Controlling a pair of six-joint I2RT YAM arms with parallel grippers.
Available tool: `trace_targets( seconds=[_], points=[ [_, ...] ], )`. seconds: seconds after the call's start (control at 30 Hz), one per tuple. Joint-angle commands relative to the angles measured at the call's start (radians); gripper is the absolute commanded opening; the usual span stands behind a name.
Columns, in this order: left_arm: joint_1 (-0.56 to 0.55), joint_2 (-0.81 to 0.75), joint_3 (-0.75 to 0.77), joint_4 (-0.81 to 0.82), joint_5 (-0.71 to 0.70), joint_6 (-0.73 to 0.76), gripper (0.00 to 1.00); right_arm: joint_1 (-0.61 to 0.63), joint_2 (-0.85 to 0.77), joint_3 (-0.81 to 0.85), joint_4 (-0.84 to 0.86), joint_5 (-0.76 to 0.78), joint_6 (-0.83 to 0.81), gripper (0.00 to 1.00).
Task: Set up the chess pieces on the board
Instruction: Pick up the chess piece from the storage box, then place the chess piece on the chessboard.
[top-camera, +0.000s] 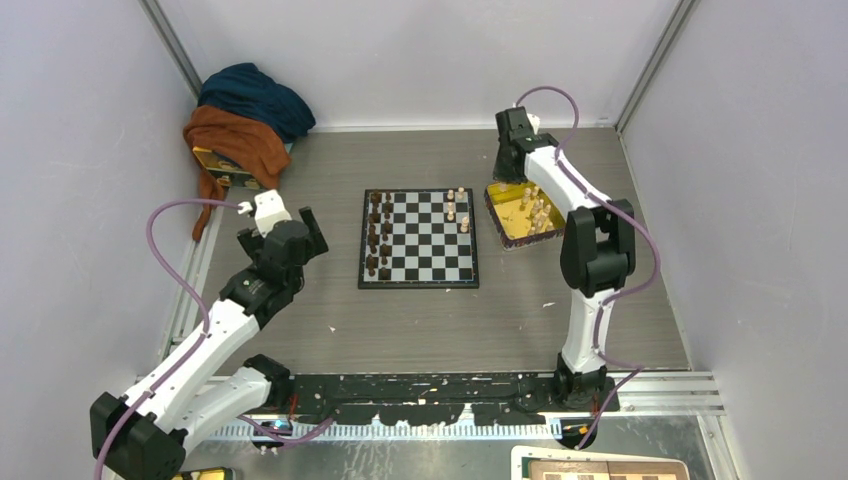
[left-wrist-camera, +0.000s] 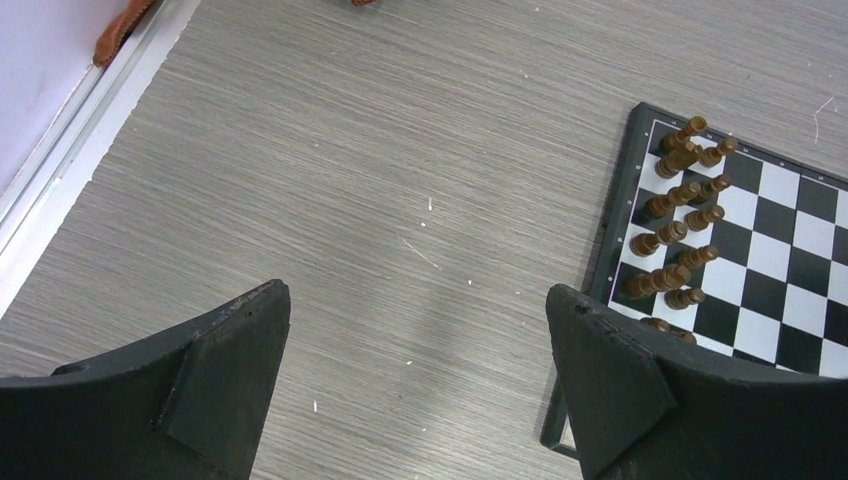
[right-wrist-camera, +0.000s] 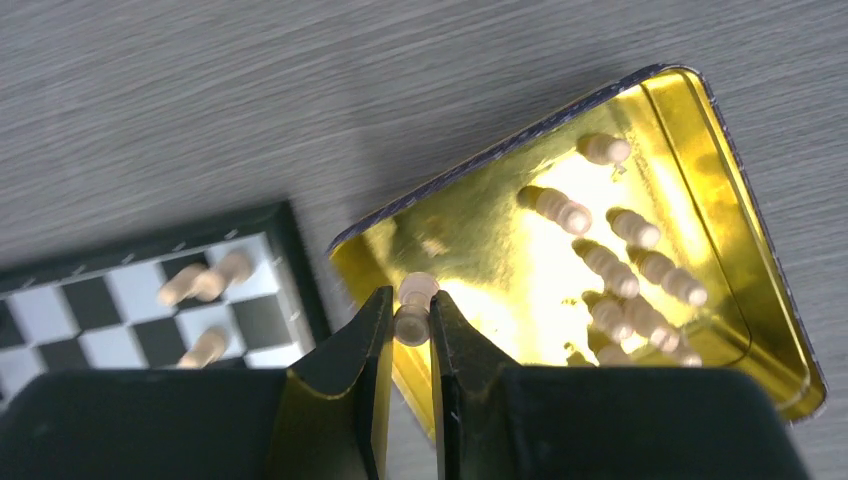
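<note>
The board (top-camera: 420, 240) lies mid-table, with dark brown pieces (top-camera: 378, 235) along its left side and four light-tan chess pieces (top-camera: 457, 210) at its far right. More tan pieces (right-wrist-camera: 630, 270) stand in the yellow tray (top-camera: 522, 213). My right gripper (right-wrist-camera: 411, 310) is shut on one tan chess piece (right-wrist-camera: 413, 308) and holds it over the tray's far-left corner, close to the board's edge (right-wrist-camera: 300, 270). My left gripper (left-wrist-camera: 418, 340) is open and empty over bare table left of the board (left-wrist-camera: 740, 250).
A heap of blue and rust cloth (top-camera: 245, 125) lies at the back left corner over a small box. Walls close in the table on the left, right and back. A rail (top-camera: 450, 388) runs along the near edge.
</note>
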Motion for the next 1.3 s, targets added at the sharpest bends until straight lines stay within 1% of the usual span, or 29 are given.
trace_targets(
  seconds=[0.0,0.4,0.73,0.83,1.0,1.27],
  points=[
    [0.000,-0.020,0.029,-0.011,-0.002,0.009,1.00,0.075,-0.160,-0.044,-0.006,0.044,-0.018,0.01],
    [0.000,-0.068,0.031,-0.048,0.018,0.005,1.00,0.316,-0.371,-0.278,-0.021,0.129,0.028,0.01],
    [-0.001,-0.076,0.023,-0.048,0.028,-0.008,1.00,0.474,-0.455,-0.483,0.008,0.186,0.106,0.01],
    [-0.001,-0.075,0.022,-0.047,0.029,-0.009,1.00,0.503,-0.458,-0.523,0.022,0.197,0.125,0.01],
    [-0.003,-0.075,0.019,-0.047,0.026,-0.009,1.00,0.518,-0.461,-0.584,0.055,0.193,0.150,0.01],
    [-0.003,-0.077,0.017,-0.053,0.022,-0.009,1.00,0.517,-0.448,-0.613,0.094,0.165,0.163,0.01]
  ],
)
